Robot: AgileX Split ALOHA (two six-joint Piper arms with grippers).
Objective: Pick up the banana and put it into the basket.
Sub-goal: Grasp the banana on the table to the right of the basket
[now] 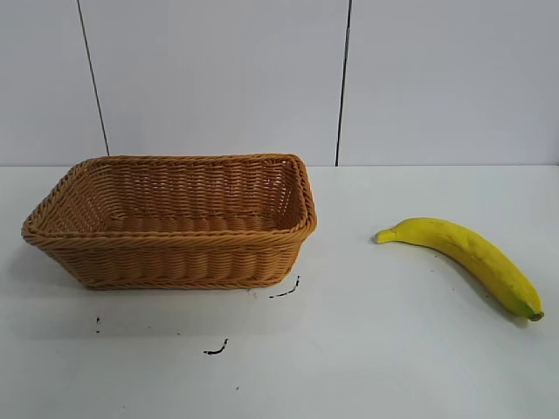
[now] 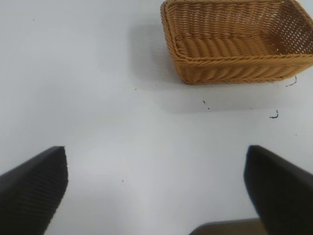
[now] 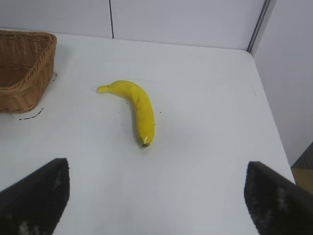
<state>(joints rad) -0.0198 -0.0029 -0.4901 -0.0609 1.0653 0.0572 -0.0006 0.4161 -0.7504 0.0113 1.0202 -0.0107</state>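
A yellow banana (image 1: 467, 257) lies on the white table at the right, its stem pointing toward the basket (image 1: 166, 262), which stands at the left with nothing visible inside. In the right wrist view the banana (image 3: 137, 108) lies ahead of my right gripper (image 3: 156, 169), which hangs open over bare table, well short of the fruit. My left gripper (image 2: 155, 169) is also open over bare table, with the basket (image 2: 234, 68) some way ahead of it. Neither arm shows in the exterior view.
Small black marks (image 1: 284, 292) dot the table in front of the basket. A white panelled wall (image 1: 279, 78) backs the table. In the right wrist view the table edge (image 3: 274, 127) runs well away from the banana's side.
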